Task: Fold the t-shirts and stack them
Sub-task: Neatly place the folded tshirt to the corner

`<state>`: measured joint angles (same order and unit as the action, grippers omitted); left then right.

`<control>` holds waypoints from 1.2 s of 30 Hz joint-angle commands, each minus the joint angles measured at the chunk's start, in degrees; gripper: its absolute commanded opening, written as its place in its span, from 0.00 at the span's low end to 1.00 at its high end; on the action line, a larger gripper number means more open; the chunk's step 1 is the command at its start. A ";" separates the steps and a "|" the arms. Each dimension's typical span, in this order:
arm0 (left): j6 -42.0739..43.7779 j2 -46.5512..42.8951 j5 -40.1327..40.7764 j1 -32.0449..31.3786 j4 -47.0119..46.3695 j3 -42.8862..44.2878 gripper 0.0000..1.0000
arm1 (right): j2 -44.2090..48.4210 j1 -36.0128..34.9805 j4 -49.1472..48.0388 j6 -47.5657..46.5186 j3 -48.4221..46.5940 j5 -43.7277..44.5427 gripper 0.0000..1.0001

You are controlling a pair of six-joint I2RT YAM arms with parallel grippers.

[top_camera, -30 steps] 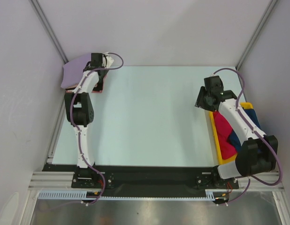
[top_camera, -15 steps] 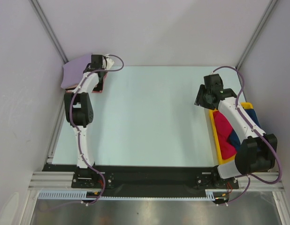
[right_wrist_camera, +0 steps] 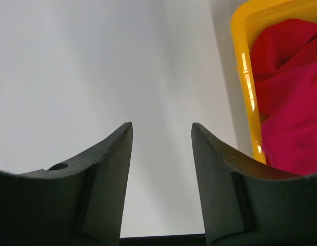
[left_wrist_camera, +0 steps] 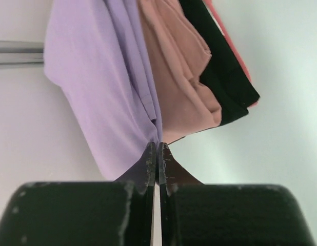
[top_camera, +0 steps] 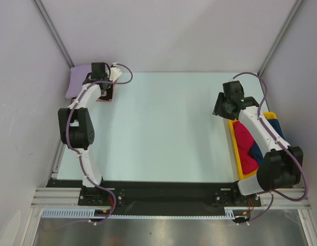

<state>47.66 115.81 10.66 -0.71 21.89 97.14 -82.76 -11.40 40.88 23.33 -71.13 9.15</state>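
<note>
The pale table [top_camera: 163, 128] fills my top view, with both arms reaching away from me over it. Along its right edge sits the yellow bin [top_camera: 234, 146], holding a crumpled red t-shirt [top_camera: 243, 141] with a dark blue one [top_camera: 257, 152] beside it (mostly hidden under the right arm). In the far-left corner lies the lavender t-shirt [left_wrist_camera: 97, 77], its outer part against the wall. The salmon pink shirt [left_wrist_camera: 174, 66] and the black one [left_wrist_camera: 220, 66] lie layered right beside it on the table side. My left gripper [left_wrist_camera: 157, 148] has its fingers pressed together on the lavender shirt's edge, the cloth pinched at the tips. My right gripper [right_wrist_camera: 162, 134] hangs over bare table just left of the bin's rim, fingers spread and holding nothing.
</note>
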 commanded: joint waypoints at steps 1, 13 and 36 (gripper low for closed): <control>2.35 -0.67 -2.04 -0.34 0.43 -1.43 0.00 | 1.64 0.32 -0.45 -0.74 -1.11 -0.01 0.55; -6.17 -3.91 -28.17 -0.52 14.22 3.84 0.86 | 2.52 0.94 -0.72 -0.74 -0.94 -0.62 0.59; -15.23 -39.50 -10.83 -15.11 16.79 -38.50 1.00 | 12.97 4.63 -2.83 -1.62 10.75 -8.27 0.83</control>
<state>32.45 83.00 -3.62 -14.63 41.98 64.03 -73.67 -7.11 38.96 23.14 -61.73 1.87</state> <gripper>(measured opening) 0.996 0.830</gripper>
